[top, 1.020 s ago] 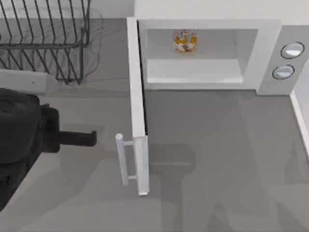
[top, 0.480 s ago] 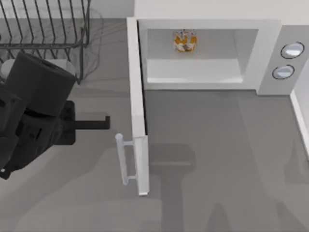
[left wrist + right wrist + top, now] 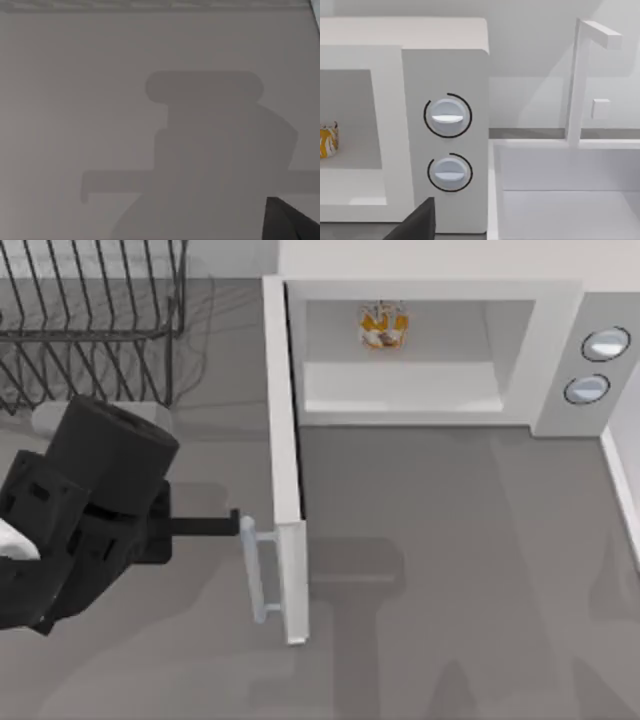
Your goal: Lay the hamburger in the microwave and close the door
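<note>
In the microwave (image 3: 440, 350), the hamburger (image 3: 384, 324); door (image 3: 285, 460) open.

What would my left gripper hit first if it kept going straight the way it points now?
The left gripper points down, at the table. Its tip sits right at the top end of the bar handle, but the bare tabletop comes first. Height is unclear from above.
</note>
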Robot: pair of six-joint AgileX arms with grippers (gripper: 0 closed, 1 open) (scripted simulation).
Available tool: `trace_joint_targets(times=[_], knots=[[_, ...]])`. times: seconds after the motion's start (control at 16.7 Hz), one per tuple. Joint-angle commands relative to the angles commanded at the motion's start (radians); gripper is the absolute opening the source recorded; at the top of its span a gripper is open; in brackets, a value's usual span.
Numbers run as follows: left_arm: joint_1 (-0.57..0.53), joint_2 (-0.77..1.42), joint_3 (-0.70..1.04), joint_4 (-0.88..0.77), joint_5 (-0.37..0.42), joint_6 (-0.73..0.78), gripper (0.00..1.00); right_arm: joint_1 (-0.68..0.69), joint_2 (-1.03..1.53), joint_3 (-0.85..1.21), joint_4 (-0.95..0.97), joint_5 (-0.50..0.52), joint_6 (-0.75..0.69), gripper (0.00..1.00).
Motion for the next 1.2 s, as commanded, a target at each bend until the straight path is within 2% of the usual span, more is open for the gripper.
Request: trace_joint_targets(times=[0.3,0.6,0.84,1.2], knots=[[0.004,0.064,-0.163,0.27,0.002,0.002,0.0,0.0,0.0,0.0,0.0,0.0,0.0,1.0],[0.006,0.093,-0.207,0.317,0.004,0.004,0.0,0.0,0.0,0.0,0.0,0.0,0.0,1.0],[-0.065,0.105,-0.115,0.297,-0.015,-0.032,0.0,0.0,0.0,0.0,0.0,0.0,0.0,1.0],[-0.277,0.348,0.09,0.238,-0.147,-0.214,0.0,0.0,0.0,0.0,0.0,0.0,0.0,1.0]])
